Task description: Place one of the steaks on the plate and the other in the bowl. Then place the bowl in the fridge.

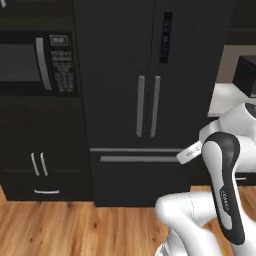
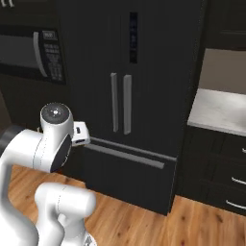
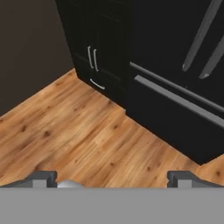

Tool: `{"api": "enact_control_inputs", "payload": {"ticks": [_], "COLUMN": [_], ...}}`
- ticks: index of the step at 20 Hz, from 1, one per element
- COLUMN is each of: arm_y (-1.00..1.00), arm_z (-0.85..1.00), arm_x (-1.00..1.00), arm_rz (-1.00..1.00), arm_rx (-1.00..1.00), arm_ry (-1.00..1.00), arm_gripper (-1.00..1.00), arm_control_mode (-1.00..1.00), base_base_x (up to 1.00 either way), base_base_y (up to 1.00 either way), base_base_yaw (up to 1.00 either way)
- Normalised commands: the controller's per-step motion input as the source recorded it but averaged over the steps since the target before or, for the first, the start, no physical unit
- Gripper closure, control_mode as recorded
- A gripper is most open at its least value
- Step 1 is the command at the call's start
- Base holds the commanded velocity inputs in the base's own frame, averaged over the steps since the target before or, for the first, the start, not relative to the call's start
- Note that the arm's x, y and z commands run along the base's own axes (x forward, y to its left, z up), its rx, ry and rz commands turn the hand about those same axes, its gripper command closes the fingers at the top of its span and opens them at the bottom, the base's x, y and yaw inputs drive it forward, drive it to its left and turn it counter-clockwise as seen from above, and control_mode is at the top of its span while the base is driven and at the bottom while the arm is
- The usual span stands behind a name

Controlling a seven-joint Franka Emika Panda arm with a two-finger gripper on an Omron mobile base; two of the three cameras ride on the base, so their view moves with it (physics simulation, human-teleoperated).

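1. Black fridge stands straight ahead of you with both upper doors shut, its two long grey vertical handles side by side at the middle seam, and the bottom drawer closed under a grey bar handle.
2. Your gripper hangs over bare wooden floor, its two dark fingertips spread wide apart with nothing between them.
3. You see the fridge's drawer front to the right in the hand view, well clear of the fingers.
4. Left of the fridge sits a black microwave with a keypad, above dark cabinet doors.
5. Right of the fridge runs a pale grey counter over dark drawers.
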Motion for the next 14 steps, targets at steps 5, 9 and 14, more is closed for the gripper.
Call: {"api": "enact_control_inputs", "payload": {"ticks": [5, 9, 14], "arm_y": [0.0, 0.0, 0.0], "arm_z": [0.0, 0.0, 0.0], "arm_x": [0.0, 0.0, 0.0], "arm_rz": [0.0, 0.0, 0.0], "arm_rx": [0.0, 0.0, 0.0], "arm_ry": [0.0, 0.0, 0.0], "arm_gripper": [-1.0, -1.0, -1.0], "arm_control_mode": [1.0, 1.0, 1.0], "base_base_x": [0.0, 0.0, 0.0], "base_base_y": [0.33, 0.45, 0.63], "base_base_yaw": [-0.38, -0.35, -0.25]}}
